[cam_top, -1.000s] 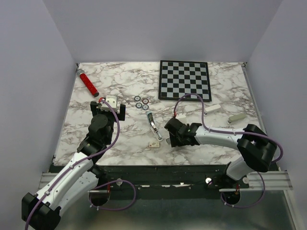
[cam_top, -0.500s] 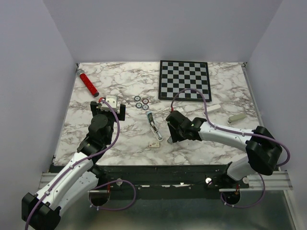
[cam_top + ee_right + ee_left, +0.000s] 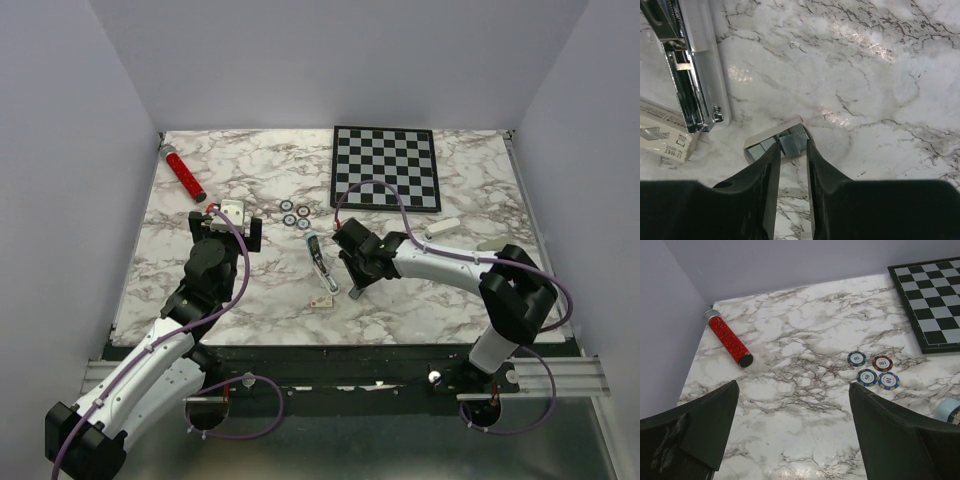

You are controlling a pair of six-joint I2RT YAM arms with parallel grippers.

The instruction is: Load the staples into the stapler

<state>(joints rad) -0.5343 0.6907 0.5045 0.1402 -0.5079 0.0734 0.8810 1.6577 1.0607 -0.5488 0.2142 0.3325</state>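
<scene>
The right gripper (image 3: 791, 148) pointed down at the staples (image 3: 790, 142), a teal-grey strip lying with others in a shallow pale tray (image 3: 751, 144) in the lower middle of the wrist view. Its jaws stood narrow, one on each side of the strip. Whether they already pinched it I could not tell. The tray's upper left corner lay near the stapler (image 3: 690, 75), but apart from it. The stapler lay open in the upper left of that frame with its metal channel showing. A small cream box (image 3: 662, 142) sat at the left edge, just beside the stapler's near end. Contact between them could not be made out. Bare marble filled the whole right half of the wrist view.

In the top view all this sat in the lower middle of the surface (image 3: 250, 170), near its front edge. A white bar lay just behind the right arm.

The left gripper (image 3: 792, 405) had its jaws spread wide, with nothing between them, over bare marble left of centre. A red glitter tube (image 3: 729, 341) lay by the left edge. Four poker chips (image 3: 872, 370) clustered just left of centre. The chessboard (image 3: 385, 167) occupied the upper right, close to the back edge.
</scene>
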